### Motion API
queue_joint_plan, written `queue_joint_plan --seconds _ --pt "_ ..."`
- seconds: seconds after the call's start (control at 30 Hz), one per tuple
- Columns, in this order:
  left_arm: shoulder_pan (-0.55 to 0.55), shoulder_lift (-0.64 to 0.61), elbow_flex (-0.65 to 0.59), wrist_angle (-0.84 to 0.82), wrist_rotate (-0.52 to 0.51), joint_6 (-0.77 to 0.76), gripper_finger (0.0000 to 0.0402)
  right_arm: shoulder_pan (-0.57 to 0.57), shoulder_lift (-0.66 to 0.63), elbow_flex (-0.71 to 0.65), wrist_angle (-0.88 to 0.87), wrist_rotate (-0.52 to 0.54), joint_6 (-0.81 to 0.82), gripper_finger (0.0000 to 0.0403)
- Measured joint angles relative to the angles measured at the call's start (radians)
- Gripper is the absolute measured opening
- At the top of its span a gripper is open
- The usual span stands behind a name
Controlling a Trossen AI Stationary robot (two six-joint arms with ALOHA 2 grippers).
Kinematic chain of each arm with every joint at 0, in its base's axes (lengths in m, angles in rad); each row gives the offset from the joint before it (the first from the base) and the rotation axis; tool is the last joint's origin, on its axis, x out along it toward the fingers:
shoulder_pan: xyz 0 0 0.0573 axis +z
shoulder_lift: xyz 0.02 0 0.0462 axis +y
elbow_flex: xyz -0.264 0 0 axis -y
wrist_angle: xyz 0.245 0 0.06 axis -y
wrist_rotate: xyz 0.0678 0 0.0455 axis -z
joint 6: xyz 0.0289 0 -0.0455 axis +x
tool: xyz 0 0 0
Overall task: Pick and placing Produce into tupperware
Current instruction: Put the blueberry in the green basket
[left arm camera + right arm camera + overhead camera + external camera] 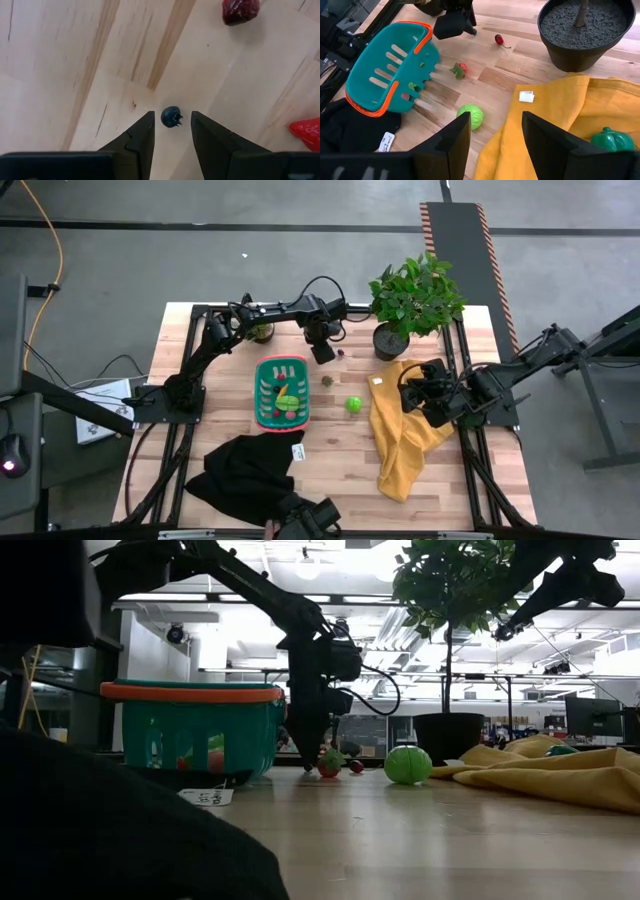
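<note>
A tiny dark blue berry (171, 116) lies on the wooden table. My left gripper (171, 131) points straight down over it, open, one finger on each side and a gap to each. In the high view this gripper (322, 352) stands just beyond the teal basket (282, 392), which has an orange-red rim and holds several small toy pieces. A green ball (353, 405), a strawberry-like piece (460, 70) and a small red cherry (499, 39) lie loose on the table. My right gripper (495, 135) hangs open above the yellow cloth (405, 430), on which a green toy vegetable (612, 140) rests.
A potted green plant (415, 300) stands at the far right of the table. A black cloth (250, 470) lies by the near edge, in front of the basket. Bare wood (335, 450) lies between the two cloths.
</note>
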State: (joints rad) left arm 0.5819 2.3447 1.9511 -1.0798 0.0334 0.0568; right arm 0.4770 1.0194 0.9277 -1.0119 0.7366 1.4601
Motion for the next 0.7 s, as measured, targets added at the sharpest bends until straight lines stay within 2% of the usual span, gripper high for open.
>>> queue_joint_plan --seconds 0.7 --pt "0.0 0.0 0.0 0.001 0.0 0.322 0.0115 0.0 0.0 0.0 0.0 -0.003 0.024 0.0169"
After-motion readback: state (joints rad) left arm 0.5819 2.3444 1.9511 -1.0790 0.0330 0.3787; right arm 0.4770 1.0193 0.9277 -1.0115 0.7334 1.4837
